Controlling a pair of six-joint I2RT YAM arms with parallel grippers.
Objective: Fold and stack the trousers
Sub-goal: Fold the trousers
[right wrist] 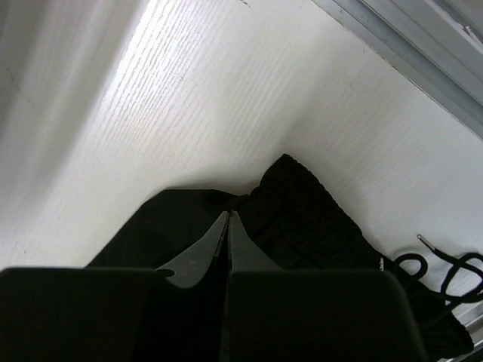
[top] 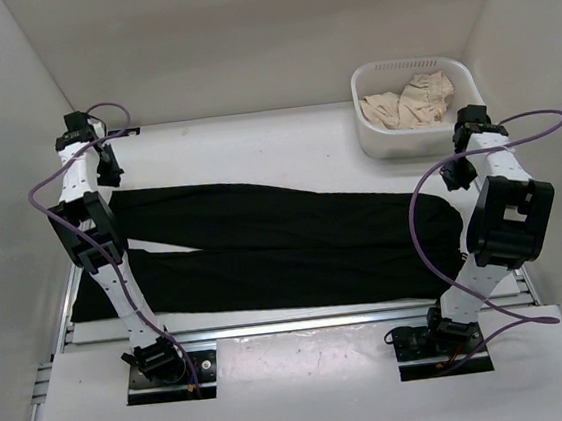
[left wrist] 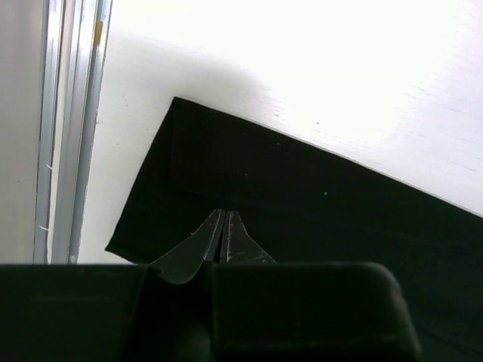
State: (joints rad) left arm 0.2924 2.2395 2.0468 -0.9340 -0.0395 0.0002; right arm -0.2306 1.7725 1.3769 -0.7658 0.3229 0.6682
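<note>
The black trousers lie spread flat across the table, legs to the left and waist to the right. My left gripper is above the cuff end of the far leg. In the left wrist view its jaws are shut and empty above the black cloth just inside the leg's corner. My right gripper is at the far corner of the waist. Seen from the right wrist, that gripper is shut and empty above the fabric beside the gathered waistband.
A white basket holding a beige cloth stands at the back right, just behind the right arm. A black drawstring trails from the waistband. Aluminium rails run along the table's left edge and right edge.
</note>
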